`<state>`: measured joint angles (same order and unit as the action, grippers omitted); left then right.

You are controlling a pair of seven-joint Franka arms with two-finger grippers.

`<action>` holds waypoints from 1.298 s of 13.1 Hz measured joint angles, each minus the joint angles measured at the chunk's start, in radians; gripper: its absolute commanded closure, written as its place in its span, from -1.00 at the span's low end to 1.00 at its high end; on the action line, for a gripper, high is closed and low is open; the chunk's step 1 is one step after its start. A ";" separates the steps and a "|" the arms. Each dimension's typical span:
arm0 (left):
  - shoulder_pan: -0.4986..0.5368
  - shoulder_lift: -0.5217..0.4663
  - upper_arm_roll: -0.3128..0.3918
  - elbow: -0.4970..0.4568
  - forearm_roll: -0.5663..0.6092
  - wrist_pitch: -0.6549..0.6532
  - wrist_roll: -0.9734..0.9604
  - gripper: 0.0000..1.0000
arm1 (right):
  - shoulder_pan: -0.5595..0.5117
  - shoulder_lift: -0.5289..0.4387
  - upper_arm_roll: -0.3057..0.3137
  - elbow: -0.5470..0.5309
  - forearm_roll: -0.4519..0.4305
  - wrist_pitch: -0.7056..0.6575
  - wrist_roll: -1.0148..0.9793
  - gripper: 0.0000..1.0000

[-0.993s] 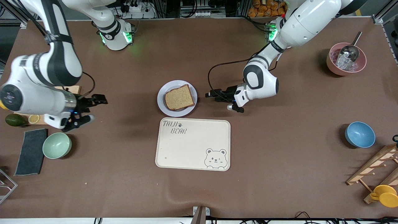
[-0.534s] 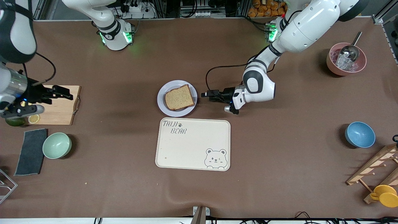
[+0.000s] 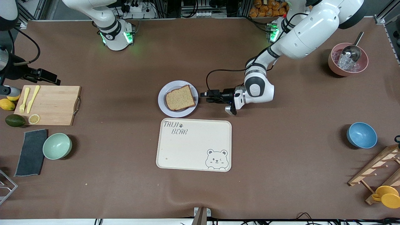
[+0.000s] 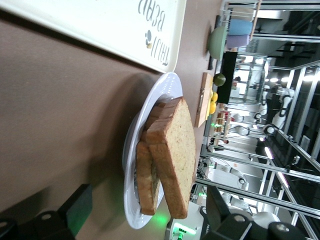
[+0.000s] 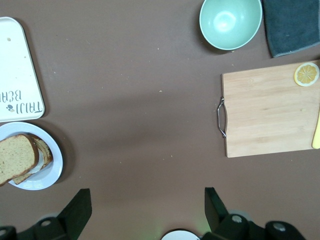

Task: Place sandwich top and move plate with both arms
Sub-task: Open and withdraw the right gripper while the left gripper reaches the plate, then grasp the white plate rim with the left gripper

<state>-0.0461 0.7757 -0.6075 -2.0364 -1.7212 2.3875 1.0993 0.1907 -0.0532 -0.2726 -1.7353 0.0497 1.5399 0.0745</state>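
Observation:
The sandwich top (image 3: 180, 97), a brown bread slice, lies on another slice on the pale round plate (image 3: 162, 107) at mid-table. The left wrist view shows the top slice (image 4: 175, 155) leaning on the lower slice (image 4: 145, 175) on the plate (image 4: 131, 150). My left gripper (image 3: 203, 93) is low beside the plate's rim, at the side toward the left arm's end. It is open, and the rim is just beyond its fingertips (image 4: 77, 210). My right gripper (image 3: 50, 78) is open and empty, high over the table by the cutting board. The right wrist view shows the gripper (image 5: 145, 212) over bare table.
A cream bear tray (image 3: 193, 145) lies just nearer the camera than the plate. Toward the right arm's end are a cutting board (image 3: 53, 104) with yellow cutlery, a green bowl (image 3: 57, 146) and a dark cloth (image 3: 31, 152). A blue bowl (image 3: 361, 135) and a pink bowl (image 3: 332, 64) sit toward the left arm's end.
My right arm has swung up and away from beside the green bowl to the table's end, uncovering the cutting board. My left gripper has crept closer to the plate's rim.

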 measured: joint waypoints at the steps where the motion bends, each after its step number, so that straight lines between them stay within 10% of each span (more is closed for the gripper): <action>1: -0.001 0.014 0.000 0.009 -0.007 -0.004 0.021 -0.86 | 0.001 0.000 0.001 0.014 -0.001 -0.002 0.002 -1.00; 4: -0.004 0.049 0.000 0.027 -0.017 -0.011 0.076 -0.54 | -0.026 0.000 0.031 0.046 -0.004 -0.039 0.010 -1.00; 7: -0.006 0.062 0.000 0.037 -0.018 -0.013 0.106 -0.36 | -0.189 0.000 0.195 0.055 -0.007 -0.059 0.010 -1.00; 17: -0.030 0.093 -0.001 0.056 -0.019 -0.014 0.240 -0.08 | -0.235 -0.006 0.212 0.092 -0.013 -0.050 -0.048 -1.00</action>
<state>-0.0759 0.8691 -0.6085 -1.9803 -1.7400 2.3730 1.3396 -0.0444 -0.0591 -0.0611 -1.6437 0.0369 1.4896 0.0264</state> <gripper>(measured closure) 0.427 0.000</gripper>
